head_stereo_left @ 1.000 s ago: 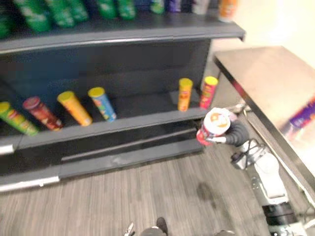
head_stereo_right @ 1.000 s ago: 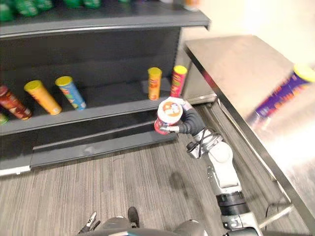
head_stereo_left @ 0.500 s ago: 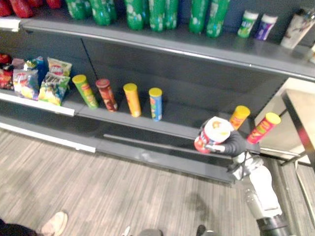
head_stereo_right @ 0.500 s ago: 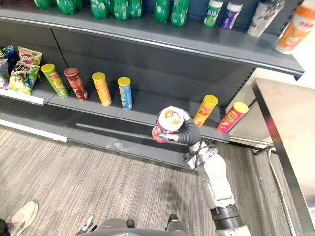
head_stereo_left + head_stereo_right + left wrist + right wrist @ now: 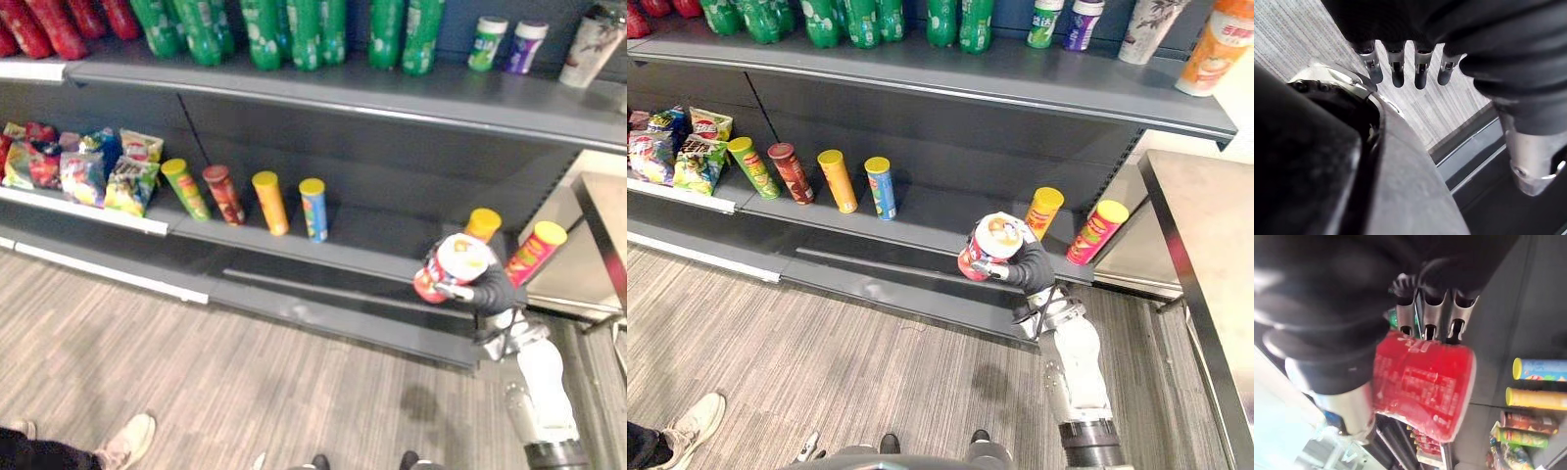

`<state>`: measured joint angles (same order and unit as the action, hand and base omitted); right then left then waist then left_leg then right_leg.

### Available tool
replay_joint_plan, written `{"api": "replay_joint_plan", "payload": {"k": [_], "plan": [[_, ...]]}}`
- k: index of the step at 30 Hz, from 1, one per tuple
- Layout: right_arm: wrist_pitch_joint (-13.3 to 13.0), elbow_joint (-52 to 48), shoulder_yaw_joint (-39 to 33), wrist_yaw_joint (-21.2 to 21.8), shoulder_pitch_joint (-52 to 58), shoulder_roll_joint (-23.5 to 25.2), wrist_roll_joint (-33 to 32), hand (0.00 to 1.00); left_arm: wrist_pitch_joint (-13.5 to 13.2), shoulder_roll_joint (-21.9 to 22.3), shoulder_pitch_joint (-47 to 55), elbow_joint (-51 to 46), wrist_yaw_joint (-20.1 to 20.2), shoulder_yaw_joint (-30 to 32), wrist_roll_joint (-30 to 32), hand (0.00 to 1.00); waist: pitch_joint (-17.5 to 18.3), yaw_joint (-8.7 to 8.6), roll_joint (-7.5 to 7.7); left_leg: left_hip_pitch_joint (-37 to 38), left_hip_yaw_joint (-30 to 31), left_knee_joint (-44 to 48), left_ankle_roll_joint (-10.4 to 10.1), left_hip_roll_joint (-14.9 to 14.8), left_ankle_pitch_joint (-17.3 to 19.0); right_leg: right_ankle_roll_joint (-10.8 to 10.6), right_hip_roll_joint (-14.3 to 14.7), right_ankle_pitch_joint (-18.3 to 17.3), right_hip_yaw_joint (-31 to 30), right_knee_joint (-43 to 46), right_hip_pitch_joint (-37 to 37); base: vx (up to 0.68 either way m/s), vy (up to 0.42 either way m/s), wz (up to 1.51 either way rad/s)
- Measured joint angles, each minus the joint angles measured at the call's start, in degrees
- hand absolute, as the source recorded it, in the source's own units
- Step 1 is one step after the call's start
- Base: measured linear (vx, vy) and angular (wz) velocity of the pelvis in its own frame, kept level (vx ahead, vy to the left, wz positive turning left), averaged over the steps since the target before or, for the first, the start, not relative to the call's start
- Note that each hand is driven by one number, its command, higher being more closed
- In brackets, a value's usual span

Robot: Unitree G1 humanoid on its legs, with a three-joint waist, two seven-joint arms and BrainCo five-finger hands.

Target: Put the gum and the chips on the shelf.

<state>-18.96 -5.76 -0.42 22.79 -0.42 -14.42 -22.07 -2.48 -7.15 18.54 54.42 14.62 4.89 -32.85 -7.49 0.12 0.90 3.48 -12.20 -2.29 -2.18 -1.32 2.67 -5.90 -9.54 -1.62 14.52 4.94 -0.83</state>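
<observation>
The right hand (image 5: pixel 1031 269) is curled round a red can (image 5: pixel 988 247). In the right wrist view its fingers (image 5: pixel 1433 316) lie along the can's side, with the thumb on the opposite side. The can is tilted, its white lid turned up toward the camera. In the head views it is held in the lower right, in front of the front edge of the lower shelf (image 5: pixel 936 217), and whether it touches the shelf cannot be told.

Just right of the held can, two cans stand at the right end of that shelf: an orange one with a yellow lid (image 5: pixel 1042 211) and a red one with a yellow lid (image 5: pixel 1097 231). Further left along the same board is a row of four: blue (image 5: pixel 880 186), orange (image 5: pixel 837 180), dark red (image 5: pixel 792 172) and green (image 5: pixel 752 166). Chip bags (image 5: pixel 676 147) lie at the far left of the frame.

On the upper shelf (image 5: pixel 1019 73) across the top of the frame stand green bottles (image 5: pixel 852 20), two small tubs (image 5: pixel 1046 22), a white cup (image 5: pixel 1156 24) and an orange bottle (image 5: pixel 1213 49). A table (image 5: pixel 1210 235) runs down the right edge.

The left hand (image 5: pixel 1397 73) shows in its wrist view with fingers straight and relaxed, holding nothing, above the grey floor (image 5: pixel 1312 34). A person's shoe (image 5: pixel 688 427) is in the lower left corner.
</observation>
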Motion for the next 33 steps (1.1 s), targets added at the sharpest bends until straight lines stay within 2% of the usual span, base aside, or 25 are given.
{"api": "replay_joint_plan", "payload": {"k": [6,10,14,18,27,33], "plan": [[0.4,0.6,-0.2,-3.7,-1.2,-0.3,3.7,1.00,0.0,0.0,-0.3,0.5,-0.5,0.3,1.3,0.00,0.7,-0.09,-0.24,1.6,-2.7,-3.5,0.3,-0.2,-1.5,0.2,1.4,2.3,-2.4,-3.2,0.0,0.02,0.015,-0.24],[3.7,0.6,-0.3,-5.1,-6.8,-0.6,4.0,1.00,0.0,0.1,-0.9,0.5,-0.5,1.5,2.2,0.00,0.8,-0.50,-0.18,1.9,-3.8,-3.4,0.3,-0.3,-1.5,0.1,1.8,2.6,-3.7,-4.1,0.0,0.05,0.005,-0.15],[8.8,0.6,-0.2,-5.0,-12.1,-1.6,4.0,1.00,0.0,0.3,-1.4,0.5,-0.4,2.2,2.7,0.00,0.9,-0.09,-0.06,2.7,-4.8,-3.2,0.3,-0.6,-1.5,0.5,2.2,3.2,-5.0,-4.4,0.2,0.02,-0.006,-0.14],[11.8,0.5,-0.2,-5.8,-17.5,-3.2,4.0,1.00,0.1,0.3,-1.5,0.6,-0.5,2.6,2.8,0.00,1.0,-0.04,0.07,2.7,-5.0,-3.5,0.2,-0.8,-1.4,0.7,2.5,3.8,-5.5,-4.9,0.3,-0.06,-0.019,-0.07],[15.3,1.3,-0.2,-9.8,-30.3,-7.0,3.4,1.00,0.8,0.4,-1.6,2.2,-0.5,6.0,4.4,0.00,2.3,0.16,1.52,2.2,-4.7,-3.6,-0.4,-1.9,-1.8,1.3,3.6,4.3,-5.4,-5.3,0.3,-0.05,-0.029,0.01],[19.3,4.4,1.2,-11.6,-37.4,-9.3,1.5,1.00,1.5,0.4,-1.7,2.2,-0.5,6.2,5.2,0.00,3.0,0.18,1.67,1.6,-4.3,-3.6,-0.3,-2.4,-2.6,1.8,4.1,4.7,-4.8,-6.0,0.1,-0.01,-0.025,0.03]]}}
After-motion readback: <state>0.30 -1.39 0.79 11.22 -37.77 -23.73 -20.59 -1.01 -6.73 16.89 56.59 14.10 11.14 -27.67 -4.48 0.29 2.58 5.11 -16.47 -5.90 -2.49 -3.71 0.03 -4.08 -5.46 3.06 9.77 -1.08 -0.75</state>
